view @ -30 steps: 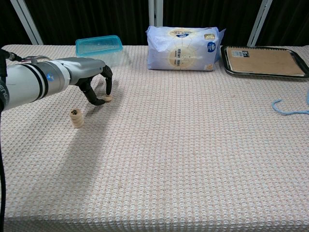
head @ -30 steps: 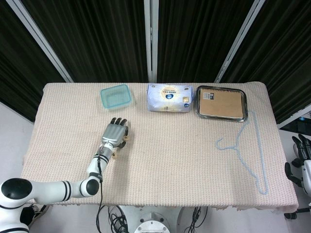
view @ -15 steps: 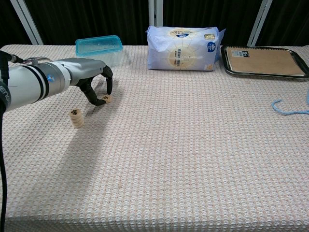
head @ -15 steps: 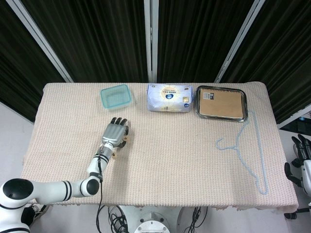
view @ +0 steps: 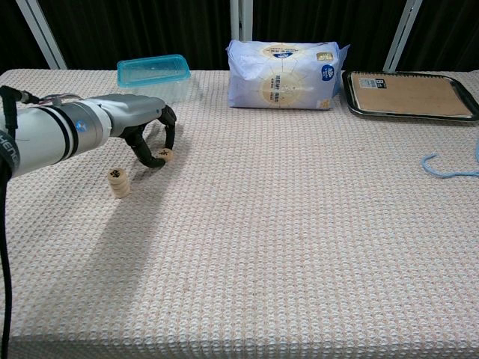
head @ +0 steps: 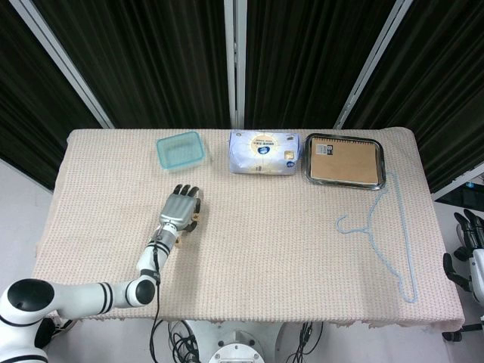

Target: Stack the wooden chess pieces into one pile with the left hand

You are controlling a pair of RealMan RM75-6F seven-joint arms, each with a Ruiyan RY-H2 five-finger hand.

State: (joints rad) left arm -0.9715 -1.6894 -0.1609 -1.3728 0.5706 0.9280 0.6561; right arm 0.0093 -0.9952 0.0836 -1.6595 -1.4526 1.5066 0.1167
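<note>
My left hand [view: 146,123] hung low over the cloth, fingers curled down, pinching one wooden piece [view: 167,155] between thumb and a fingertip; the piece sat at or just above the cloth, and I could not tell which. The pile [view: 118,182] of pieces stood upright just beside the hand, on its near left side in the chest view, apart from it. The top piece carried a dark mark too small to read.

Behind the hand sat a blue tub [view: 153,72]. To its right lay a white and blue pack [view: 285,75] with printed panels and a round blue badge, the writing too fine to read. Further right, a metal tray [view: 355,102] held a brown pad [view: 406,93] with a small label I could not make out. A blue hanger [head: 384,236] lay flat near the right edge.

My right hand [head: 470,233] hung off the table's right side, fingers loosely apart, holding nothing.
</note>
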